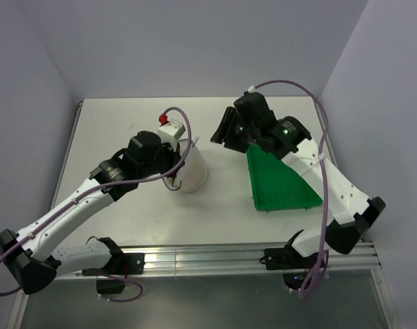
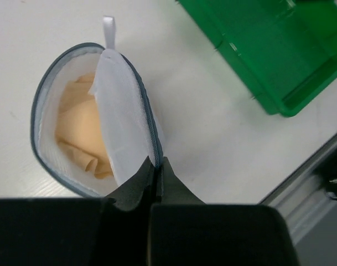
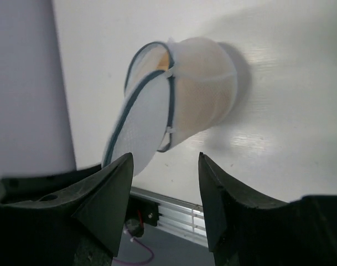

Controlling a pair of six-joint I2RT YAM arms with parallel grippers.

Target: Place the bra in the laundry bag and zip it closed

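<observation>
The laundry bag (image 1: 194, 171) stands mid-table, a white mesh pouch with a dark zipper rim. Its lid flap (image 2: 124, 116) is partly open. The peach bra (image 2: 79, 130) lies inside the bag. My left gripper (image 2: 157, 164) is shut on the zipper rim at the edge of the lid flap and shows just left of the bag in the top view (image 1: 172, 166). My right gripper (image 1: 223, 134) is open and empty, above the table to the bag's right and not touching it. In the right wrist view the bag (image 3: 201, 88) lies beyond that gripper's (image 3: 165, 166) spread fingers.
A green plastic tray (image 1: 282, 184) lies right of the bag, under the right arm, and also shows in the left wrist view (image 2: 268, 55). A small red and white fitting (image 1: 168, 126) sits on my left gripper. The table's metal front rail (image 1: 215, 260) runs along the near edge.
</observation>
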